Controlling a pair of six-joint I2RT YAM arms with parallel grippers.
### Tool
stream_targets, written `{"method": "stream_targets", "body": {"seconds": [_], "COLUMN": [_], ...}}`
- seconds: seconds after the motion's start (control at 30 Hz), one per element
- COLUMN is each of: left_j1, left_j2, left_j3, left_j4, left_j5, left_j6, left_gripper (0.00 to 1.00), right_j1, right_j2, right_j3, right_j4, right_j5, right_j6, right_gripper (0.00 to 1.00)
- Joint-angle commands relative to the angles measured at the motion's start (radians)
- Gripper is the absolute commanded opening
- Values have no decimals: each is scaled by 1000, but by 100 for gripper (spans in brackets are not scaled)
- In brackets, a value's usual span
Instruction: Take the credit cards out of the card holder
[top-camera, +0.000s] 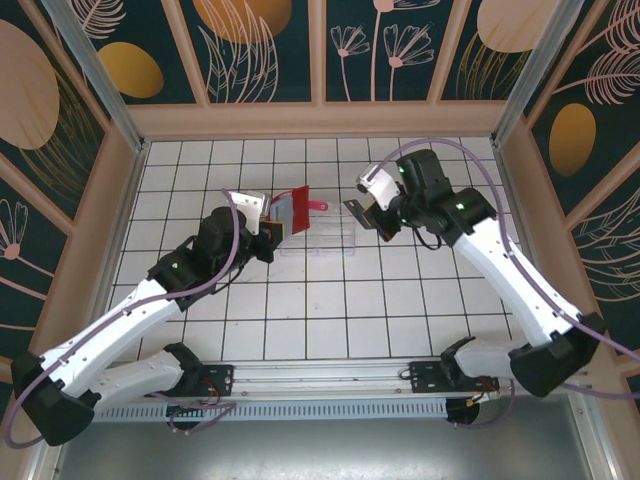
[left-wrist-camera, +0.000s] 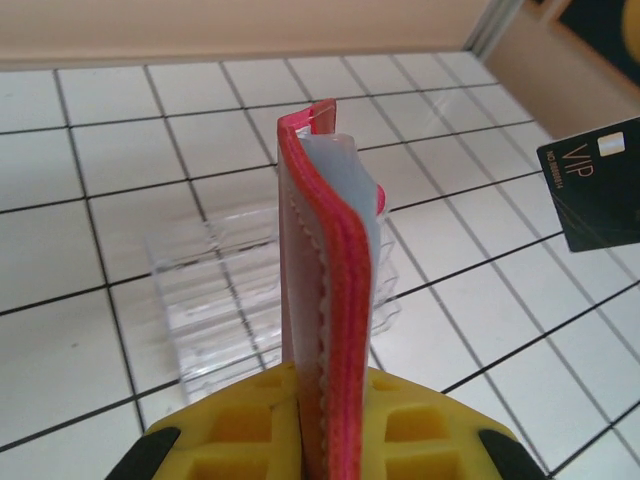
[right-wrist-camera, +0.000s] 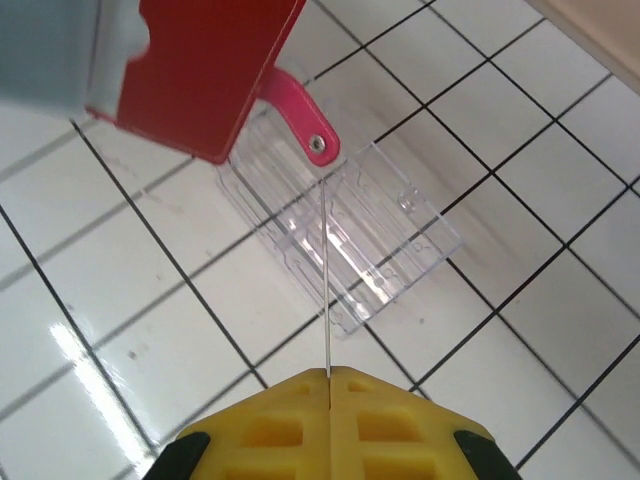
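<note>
White tiles (top-camera: 330, 300) lie open around us. Left gripper (top-camera: 272, 228) pinches the card holder (left-wrist-camera: 325, 260), right gripper (right-wrist-camera: 328, 385) pinches 1 dark card (left-wrist-camera: 600, 185).

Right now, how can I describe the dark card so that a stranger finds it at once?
On the white tiled table, find the right gripper near the middle. It pinches a thin black card marked VIP, held off the table; the red card holder beside it is thicker, and the clear tray lies flat.
</note>
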Motion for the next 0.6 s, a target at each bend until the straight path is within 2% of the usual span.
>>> {"method": "stream_targets", "body": {"seconds": [0.0, 0.3, 0.57], "left_j1": [10, 41, 61], "left_j2": [-2, -45, -104], "left_j3": [38, 2, -35], "left_j4": [-66, -71, -60], "left_j5": [-75, -86, -92], "left_j6": [22, 3, -21], "left_gripper": [1, 1, 1], "right_j1": [-5, 17, 27], "right_j2": [42, 294, 502], "right_j3": [57, 241, 446], "right_j4": [-56, -168, -255], "right_j5": [13, 70, 113], "right_j6": [-243, -493, -577], "right_gripper": [0, 0, 0]}}
